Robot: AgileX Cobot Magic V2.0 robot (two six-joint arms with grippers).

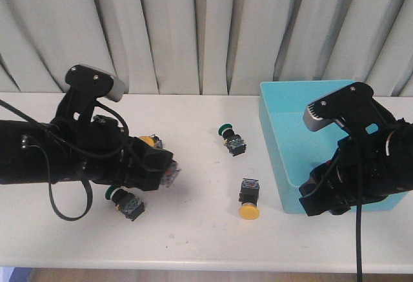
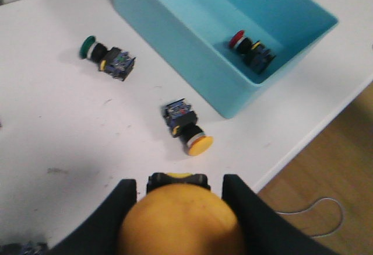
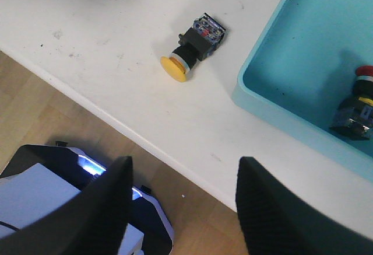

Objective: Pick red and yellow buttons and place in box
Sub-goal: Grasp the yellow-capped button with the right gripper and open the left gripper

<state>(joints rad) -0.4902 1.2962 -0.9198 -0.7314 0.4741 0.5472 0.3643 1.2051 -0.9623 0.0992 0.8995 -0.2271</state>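
The left gripper (image 2: 180, 208) had its fingers closed around a yellow button (image 2: 182, 223), the cap filling the gap between them with the black body poking out just beyond the fingertips. From those fingers the box (image 2: 192, 77) lay ahead and off to one side, well apart, with a loose yellow button (image 2: 187, 128) on the table between the fingers and the box's near wall; its long axis pointed roughly back toward the fingers, cap end nearest. A red button (image 2: 249, 48) already lay inside the box. The right gripper (image 3: 183, 208) hung with its fingers partly open and nothing between them, past the table edge and just beside the box's near corner. It looked nearer to the loose yellow button than the laden left one. Two green buttons (image 1: 231, 137) also lay out.
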